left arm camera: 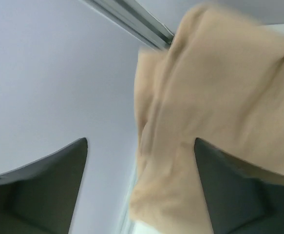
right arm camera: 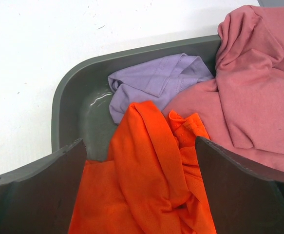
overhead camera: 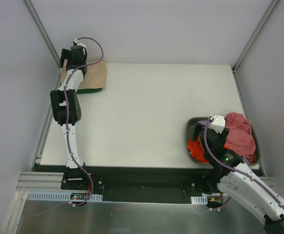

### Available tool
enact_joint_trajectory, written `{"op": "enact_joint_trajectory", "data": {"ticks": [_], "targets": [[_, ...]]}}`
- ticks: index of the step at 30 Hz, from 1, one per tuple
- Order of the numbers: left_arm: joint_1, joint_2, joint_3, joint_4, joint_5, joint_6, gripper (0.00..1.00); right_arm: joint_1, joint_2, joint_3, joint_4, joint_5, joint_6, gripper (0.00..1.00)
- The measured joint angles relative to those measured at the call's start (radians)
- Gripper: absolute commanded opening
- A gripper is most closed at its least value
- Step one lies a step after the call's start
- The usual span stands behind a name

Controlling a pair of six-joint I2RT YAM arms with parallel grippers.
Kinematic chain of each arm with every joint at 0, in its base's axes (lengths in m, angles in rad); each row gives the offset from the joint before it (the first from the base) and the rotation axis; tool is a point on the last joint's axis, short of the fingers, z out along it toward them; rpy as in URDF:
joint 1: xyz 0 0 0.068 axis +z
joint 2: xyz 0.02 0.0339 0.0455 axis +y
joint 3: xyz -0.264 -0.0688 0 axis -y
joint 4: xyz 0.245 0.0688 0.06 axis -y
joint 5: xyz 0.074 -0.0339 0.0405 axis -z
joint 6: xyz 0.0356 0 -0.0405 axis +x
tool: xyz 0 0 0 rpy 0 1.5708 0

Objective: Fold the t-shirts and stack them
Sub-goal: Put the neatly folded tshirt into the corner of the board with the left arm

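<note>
A folded beige t-shirt (overhead camera: 94, 74) lies at the table's far left corner on a dark green one (overhead camera: 95, 90), of which only the near edge shows. My left gripper (overhead camera: 73, 52) is open at that corner; in the left wrist view (left arm camera: 141, 141) the beige cloth (left arm camera: 215, 97) hangs just beyond the spread fingers. My right gripper (overhead camera: 205, 138) is open over the grey tub (overhead camera: 188, 127). In the right wrist view (right arm camera: 139, 141) its fingers straddle the crumpled orange-red shirt (right arm camera: 146, 185), beside a lilac shirt (right arm camera: 151, 80) and a pink one (right arm camera: 249, 83).
The tub (right arm camera: 68, 87) stands at the table's right near edge, with the pink shirt (overhead camera: 239, 134) draped over its far rim. Grey walls and metal frame posts (left arm camera: 132, 19) close in the table on the left, back and right.
</note>
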Motion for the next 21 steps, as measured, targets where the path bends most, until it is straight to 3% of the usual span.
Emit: {"op": "enact_joint_trajectory", "data": {"ticks": [7,11,15,21], "targets": [[0.002,-0.023,0.0,-0.008,-0.032,-0.088,0.99,0.0,-0.01,0.026,-0.023,-0.01,0.002,0.96],[-0.005,-0.125,-0.003,-0.116,0.005,-0.211,0.99,0.0,-0.016,0.029,-0.024,-0.04,0.0,0.96],[-0.045,-0.364,-0.09,-0.247,0.106,-0.39,0.99,0.0,-0.013,0.03,-0.024,-0.085,-0.011,0.96],[-0.164,-0.919,-0.454,-0.296,0.333,-0.663,0.99,0.0,-0.004,0.03,-0.021,-0.191,-0.034,0.96]]}}
